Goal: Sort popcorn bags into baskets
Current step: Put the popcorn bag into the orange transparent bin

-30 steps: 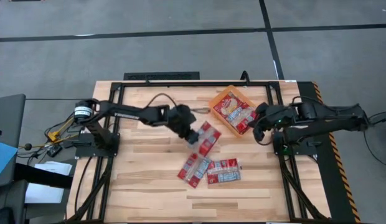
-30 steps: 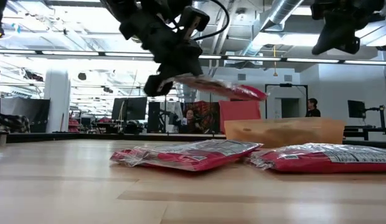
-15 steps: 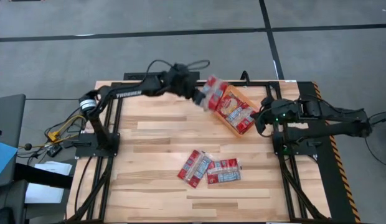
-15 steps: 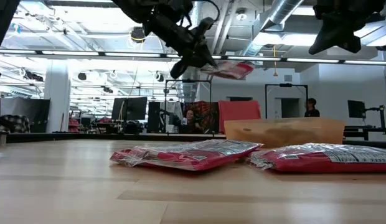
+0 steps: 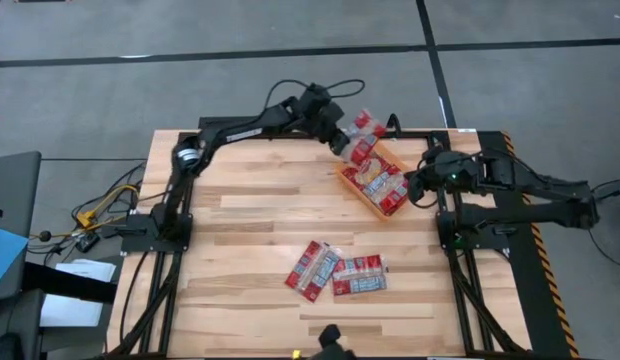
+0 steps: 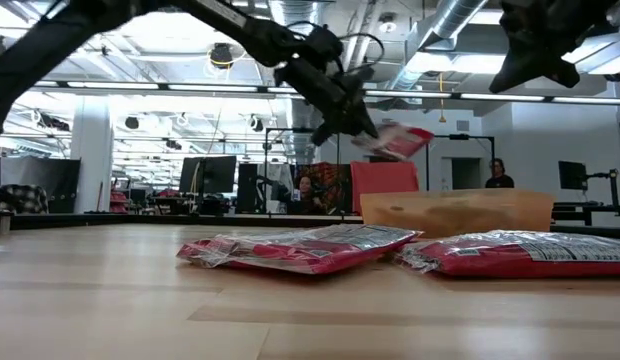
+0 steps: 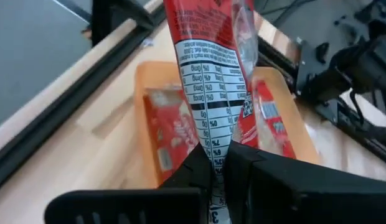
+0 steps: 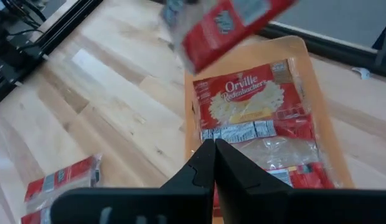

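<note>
We saw a pale, planked wooden table [image 5: 240, 240] edged by a black metal frame [image 5: 260, 123], standing on a grey floor crossed by dark seams [image 5: 290, 40]. Beside the table's left edge lay yellow and black cables [image 5: 90, 212] and white papers [image 5: 75, 280]. Beyond the table, a person in dark clothes [image 6: 501, 173] stood in the room, under grey ceiling ducts [image 6: 445, 22].

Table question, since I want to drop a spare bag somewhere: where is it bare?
The table is bare left of the two loose bags, and between them and the basket. The basket corner is crowded: left gripper holds a bag over it, right gripper beside.
</note>
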Motion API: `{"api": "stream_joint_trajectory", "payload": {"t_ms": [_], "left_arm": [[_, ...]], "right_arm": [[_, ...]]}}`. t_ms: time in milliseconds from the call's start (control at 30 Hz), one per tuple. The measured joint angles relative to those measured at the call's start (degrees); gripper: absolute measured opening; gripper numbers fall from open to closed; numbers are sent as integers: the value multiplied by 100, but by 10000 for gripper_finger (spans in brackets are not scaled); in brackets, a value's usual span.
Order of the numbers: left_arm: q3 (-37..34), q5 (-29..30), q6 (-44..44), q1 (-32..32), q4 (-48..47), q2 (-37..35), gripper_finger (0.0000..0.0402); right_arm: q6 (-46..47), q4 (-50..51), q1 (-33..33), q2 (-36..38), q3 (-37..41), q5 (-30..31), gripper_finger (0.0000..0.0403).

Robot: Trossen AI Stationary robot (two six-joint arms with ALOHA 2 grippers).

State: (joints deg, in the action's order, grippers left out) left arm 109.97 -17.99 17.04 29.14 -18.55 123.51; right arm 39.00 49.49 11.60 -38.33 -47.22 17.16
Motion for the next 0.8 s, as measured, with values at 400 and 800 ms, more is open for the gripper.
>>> {"api": "stream_joint_trajectory", "payload": {"t_ms": [400, 800], "left_arm": [[800, -62, -57, -269, -522, 953, 7], [800, 476, -336, -549, -579, 1171, 29]], "right_arm": [[-2, 7, 168, 4, 0, -2, 30], [-154, 21, 168, 4, 0, 26, 32]]}}
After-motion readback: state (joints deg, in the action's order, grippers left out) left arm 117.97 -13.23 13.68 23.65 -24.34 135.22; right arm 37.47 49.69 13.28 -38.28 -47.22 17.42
